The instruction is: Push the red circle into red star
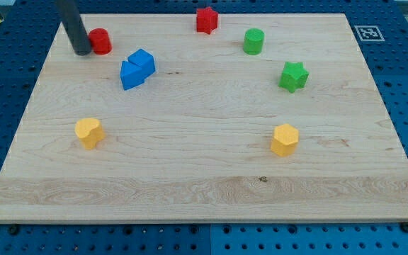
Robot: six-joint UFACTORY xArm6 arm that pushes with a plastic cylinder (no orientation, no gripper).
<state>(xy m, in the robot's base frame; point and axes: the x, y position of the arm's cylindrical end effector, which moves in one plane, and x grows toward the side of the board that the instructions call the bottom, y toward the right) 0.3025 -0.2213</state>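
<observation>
The red circle point(101, 41) sits near the board's top left. The red star point(206, 20) sits at the top edge, in the middle, well to the right of the circle. My tip point(81, 51) stands right against the circle's left side, touching it or nearly so. The dark rod rises from the tip out of the view's top.
Two blue blocks point(137, 69) lie joined just below and right of the red circle. A green circle point(253, 41) and a green star point(293, 76) are at the right. Two yellow blocks sit lower, one at the left point(89, 132) and one at the right point(285, 139). The wooden board point(204, 191) lies on a blue pegboard.
</observation>
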